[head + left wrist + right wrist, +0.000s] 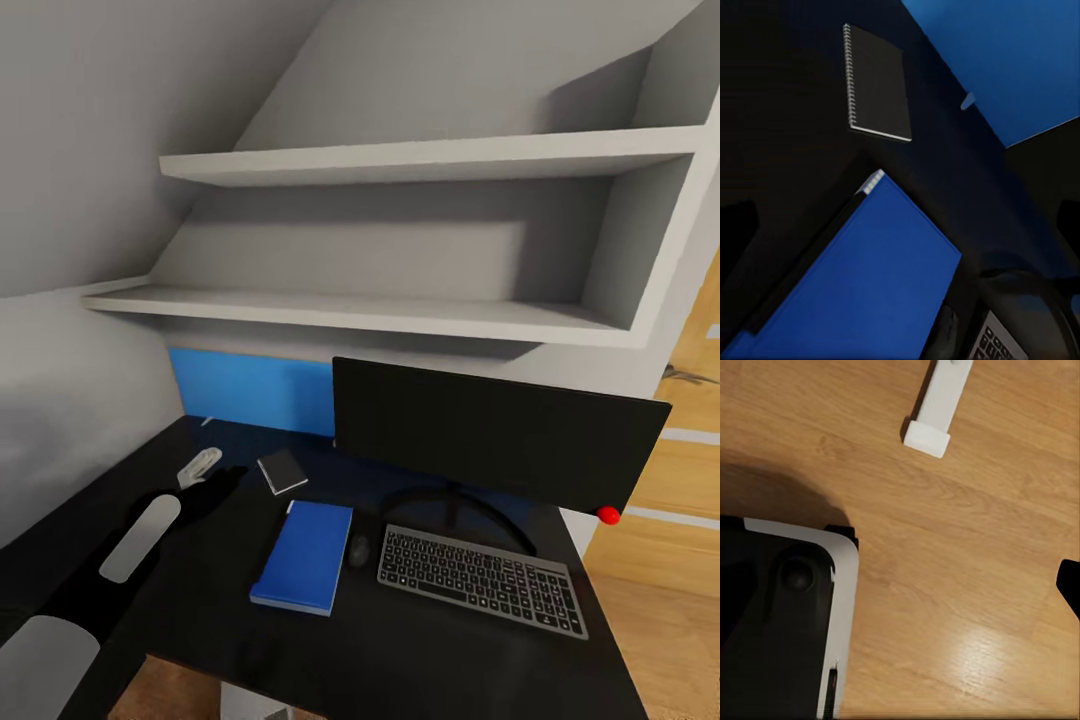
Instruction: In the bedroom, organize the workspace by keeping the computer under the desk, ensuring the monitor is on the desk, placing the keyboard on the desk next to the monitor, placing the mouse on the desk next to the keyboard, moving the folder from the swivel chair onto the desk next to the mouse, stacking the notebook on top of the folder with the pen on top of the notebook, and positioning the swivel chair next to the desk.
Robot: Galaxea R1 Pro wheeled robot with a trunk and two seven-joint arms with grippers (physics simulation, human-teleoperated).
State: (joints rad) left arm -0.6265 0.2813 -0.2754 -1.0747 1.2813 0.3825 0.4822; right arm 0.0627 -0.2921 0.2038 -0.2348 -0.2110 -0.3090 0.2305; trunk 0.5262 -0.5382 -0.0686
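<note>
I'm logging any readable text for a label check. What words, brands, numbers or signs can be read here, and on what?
None can be read.
Keyboard: pale marks on the keys, too small and blurred to read.
Monitor, folder, notebook: plain, no text or logo visible.

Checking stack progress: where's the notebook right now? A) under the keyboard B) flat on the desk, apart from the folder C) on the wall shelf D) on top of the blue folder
B: the notebook lies flat on the desk behind the folder, with bare desk top between them.
</note>
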